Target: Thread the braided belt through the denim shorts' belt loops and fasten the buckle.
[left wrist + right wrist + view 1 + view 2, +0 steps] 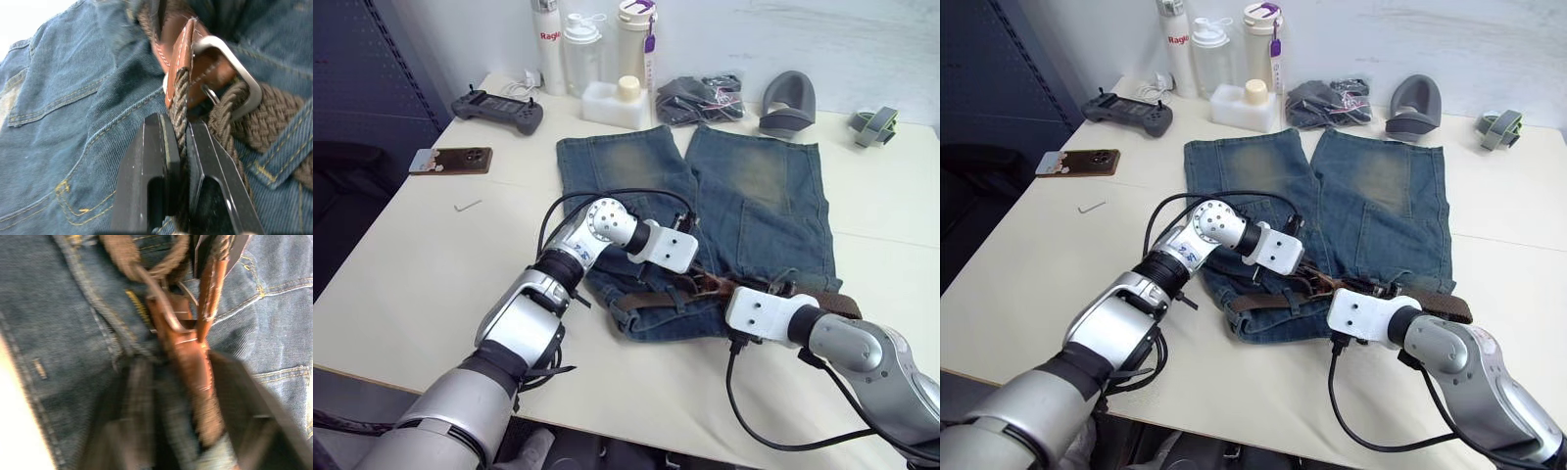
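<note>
The denim shorts (754,186) lie flat on the table with the waistband toward me. The braided belt (827,304) runs along the waistband, passing under a belt loop (279,169). My left gripper (180,152) is shut on the dark braid just below its tan leather tip (177,58), next to the metal buckle (242,73). My right gripper (188,411) stands open, its blurred fingers (134,406) on either side of the brown leather end beside the buckle (164,308). Both grippers meet at the middle of the waistband (705,284).
Along the back edge stand bottles (582,49), a white container (612,103), a dark grey cloth bundle (700,98), a grey curved object (788,103) and a small strap roll (873,125). At the left lie a controller (499,110), a phone (452,160) and a hex key (467,206).
</note>
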